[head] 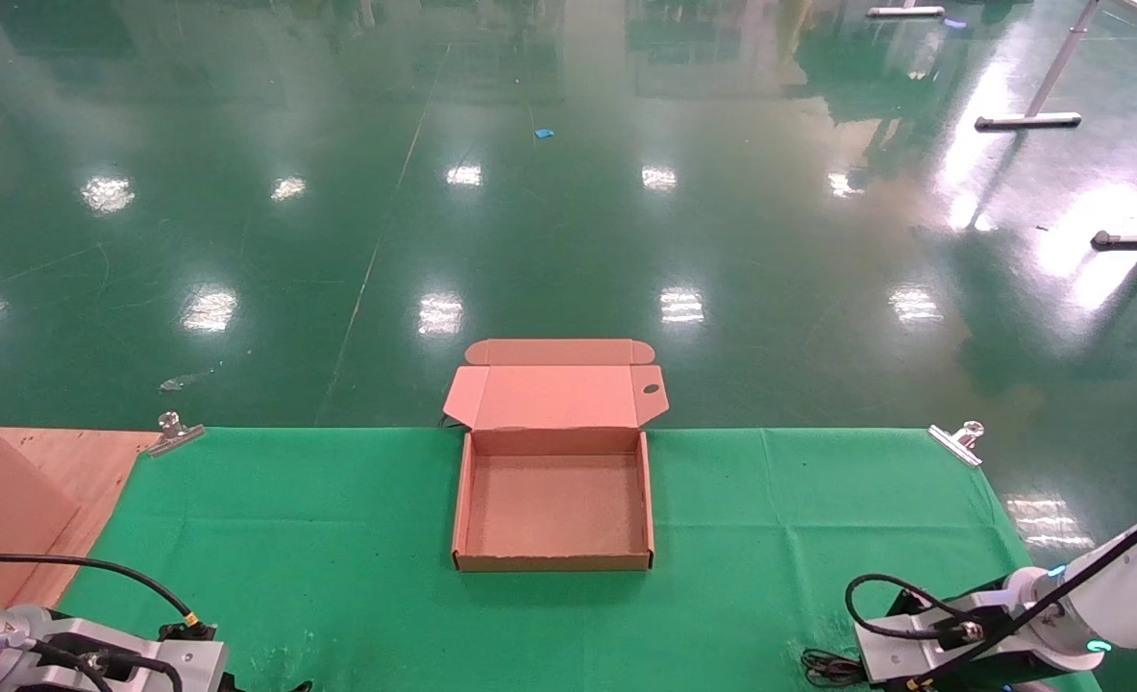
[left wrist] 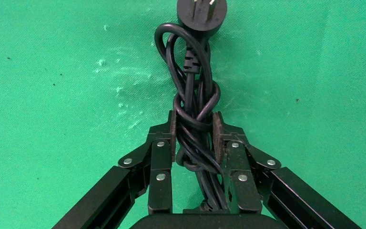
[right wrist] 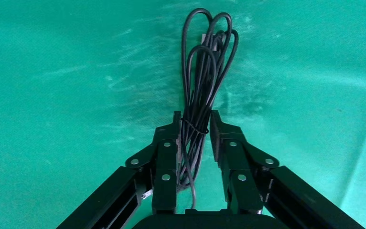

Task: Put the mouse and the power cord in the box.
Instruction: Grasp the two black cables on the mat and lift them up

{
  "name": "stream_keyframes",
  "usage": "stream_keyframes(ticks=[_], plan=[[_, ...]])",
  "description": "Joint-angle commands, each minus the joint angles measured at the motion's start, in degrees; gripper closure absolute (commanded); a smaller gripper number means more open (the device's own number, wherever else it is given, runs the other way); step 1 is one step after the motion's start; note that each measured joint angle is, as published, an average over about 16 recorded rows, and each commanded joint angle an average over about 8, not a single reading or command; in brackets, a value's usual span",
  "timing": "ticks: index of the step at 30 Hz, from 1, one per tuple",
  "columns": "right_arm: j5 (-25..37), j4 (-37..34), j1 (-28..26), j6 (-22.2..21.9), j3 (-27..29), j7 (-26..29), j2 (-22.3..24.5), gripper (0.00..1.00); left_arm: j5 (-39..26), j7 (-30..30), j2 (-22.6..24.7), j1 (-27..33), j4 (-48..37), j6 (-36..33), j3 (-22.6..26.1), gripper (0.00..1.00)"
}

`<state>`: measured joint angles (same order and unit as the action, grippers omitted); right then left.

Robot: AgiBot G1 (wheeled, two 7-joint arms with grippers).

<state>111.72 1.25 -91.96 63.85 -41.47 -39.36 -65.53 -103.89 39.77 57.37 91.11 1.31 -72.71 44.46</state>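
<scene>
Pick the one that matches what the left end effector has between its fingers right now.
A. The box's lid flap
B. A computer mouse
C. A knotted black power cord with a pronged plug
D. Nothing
C: in the left wrist view the left end effector pinches the power cord at its knotted bundle, pronged plug pointing away.

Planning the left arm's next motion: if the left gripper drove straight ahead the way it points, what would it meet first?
The left gripper already straddles the power cord, its pads against the knotted bundle. Straight ahead lies the cord's round plug, then only green cloth; depth is unclear.
</scene>
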Motion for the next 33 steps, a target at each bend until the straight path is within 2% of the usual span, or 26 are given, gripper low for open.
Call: stream_keyframes(ticks=[1,28,30,33], plan=[[-0.17,-0.18,0.15,-0.02,0.12,-0.22,0.04,1.00,-0.08,0.07,0.16,-0.10,-0.17,0.07,0.05,1.00],[-1.26,-0.72,-1.93,2.04,0.88,-1.60,1.36,1.00,-0.65,0.98,-1.09,2.82,-0.62,-2.93,0.47,1.00],[-1.33,-0.77,-1.92,2.21,0.94,-1.80,1.57,1.00,-0.57,0.88,-1.11,2.76,-0.77,-2.95,0.41,0.92],[-1.41,-0.87,-1.86,2.42,1.00,-2.01,1.81,1.00,-0.33,0.71,-1.03,2.70,-0.94,-2.97,0.25,0.54]])
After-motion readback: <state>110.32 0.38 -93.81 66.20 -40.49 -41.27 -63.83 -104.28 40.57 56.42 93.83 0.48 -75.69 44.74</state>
